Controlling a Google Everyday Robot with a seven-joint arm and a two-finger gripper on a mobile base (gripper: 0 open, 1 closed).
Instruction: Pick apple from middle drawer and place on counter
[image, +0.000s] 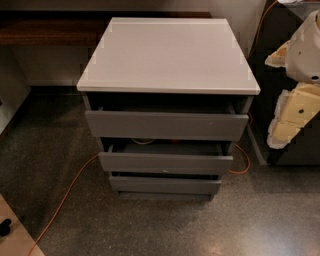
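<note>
Arm stood folded beyond the table's right edge, its gripper near the front right corner; it was open. Three grey drawers sat slightly open under the table. The middle drawer showed one red speck of apple and one pale bowl rim.

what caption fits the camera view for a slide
Middle drawer ajar below the pale counter, with the end effector off at the right edge.
</note>
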